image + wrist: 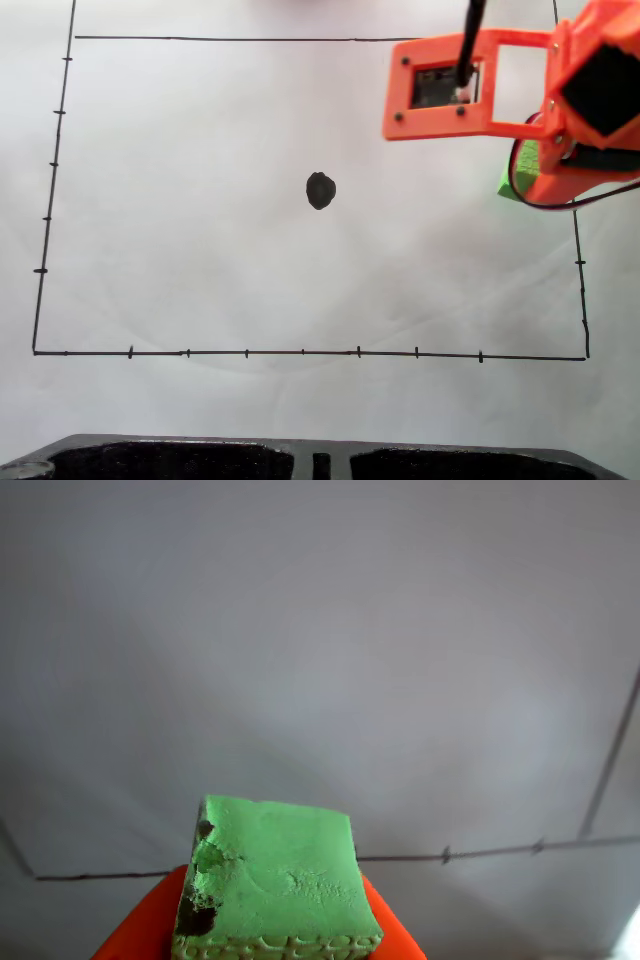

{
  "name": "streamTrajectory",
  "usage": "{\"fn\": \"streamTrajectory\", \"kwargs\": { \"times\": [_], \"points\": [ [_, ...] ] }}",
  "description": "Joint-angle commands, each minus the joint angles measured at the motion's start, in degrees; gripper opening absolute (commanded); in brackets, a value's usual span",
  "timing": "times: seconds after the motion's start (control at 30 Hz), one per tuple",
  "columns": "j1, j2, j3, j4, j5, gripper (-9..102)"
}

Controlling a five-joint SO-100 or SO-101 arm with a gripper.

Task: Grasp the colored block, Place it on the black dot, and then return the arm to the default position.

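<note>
Gripping the colored block (277,878), orange fingers (385,925) well apart from the black dot (320,190).

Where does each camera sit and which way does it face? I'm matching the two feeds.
Fixed view: above the table, looking down at the white paper with the black dot; the orange arm enters top right.
Wrist view: on the arm, looking along the gripper over the paper; orange fingers flank the green block.
Shared: the block, the paper and its black border lines.
</note>
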Motion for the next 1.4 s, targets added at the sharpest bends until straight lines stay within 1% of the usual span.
{"fn": "streamTrajectory", "kwargs": {
  "times": [0.0, 0.1, 0.27, 0.67, 0.93, 1.37],
  "points": [
    [3.1, 4.4, -1.8, 2.5, -6.7, 11],
    [6.2, 4.7, -1.7, 5.4, -14.2, 9],
    [12.0, 5.4, -0.2, 9.1, -22.3, 9],
    [26.3, 7.2, 4.5, 8.7, -38.1, 9],
    [29.9, 6.7, 11.8, 4.0, -44.5, 9],
    [30.9, 2.3, 12.5, -0.9, -49.4, 9]
  ]
}}
